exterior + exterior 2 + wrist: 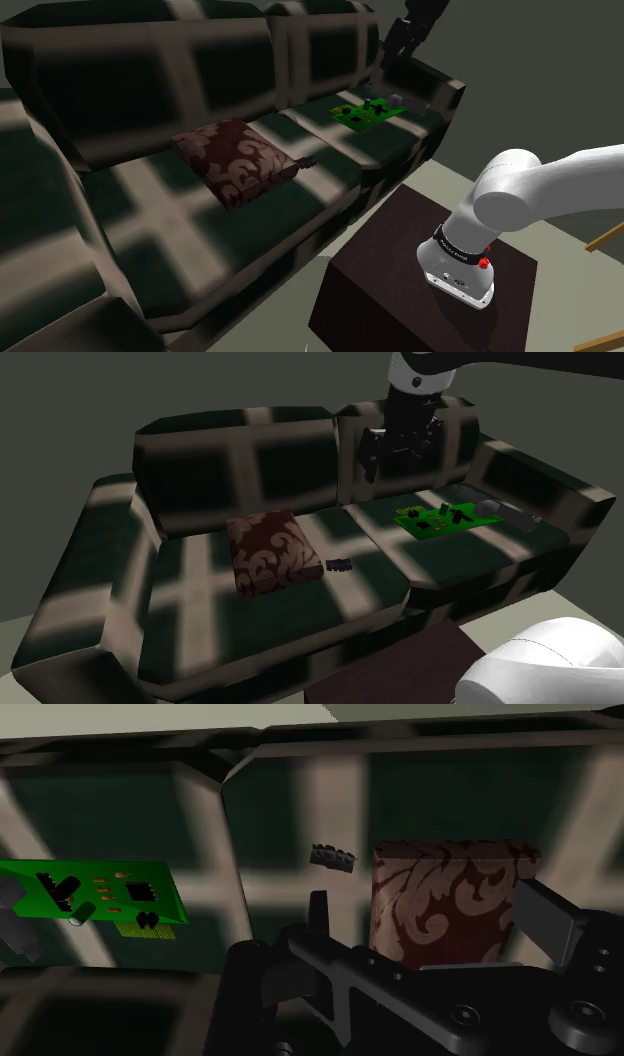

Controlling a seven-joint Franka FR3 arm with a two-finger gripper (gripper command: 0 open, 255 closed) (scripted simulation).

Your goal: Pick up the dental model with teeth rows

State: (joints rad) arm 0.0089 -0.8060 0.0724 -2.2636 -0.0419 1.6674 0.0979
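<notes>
Model: dental model (339,564), a small dark ridged bar, lies on the sofa (200,602) seat, near the seam between the two seat pads.
Model neighbour: cushion (270,550), dark red and patterned, sits just beside the model. Whether they touch cannot be told.
Model long axis: runs roughly along the length of the seat, as judged from the second exterior view.
Claw: gripper (395,457) hangs high over the other seat pad, close to the backrest. Its fingers are spread wide and hold nothing.
Key relation: the model lies well apart from the claw, lower and nearer the seat front. It is toward the left in both the second exterior view and the shoulder view. In the wrist view it appears beyond the fingertips, nearer one finger than the other.
Next move, judged: travel toward the cushion, descend, and set the fingers across the short width of the bar.
Risk, judged: the cushion may foul one finger.
Seat contents: model, cushion, a green board (445,517) and a grey part (505,510) beside the board.
</notes>
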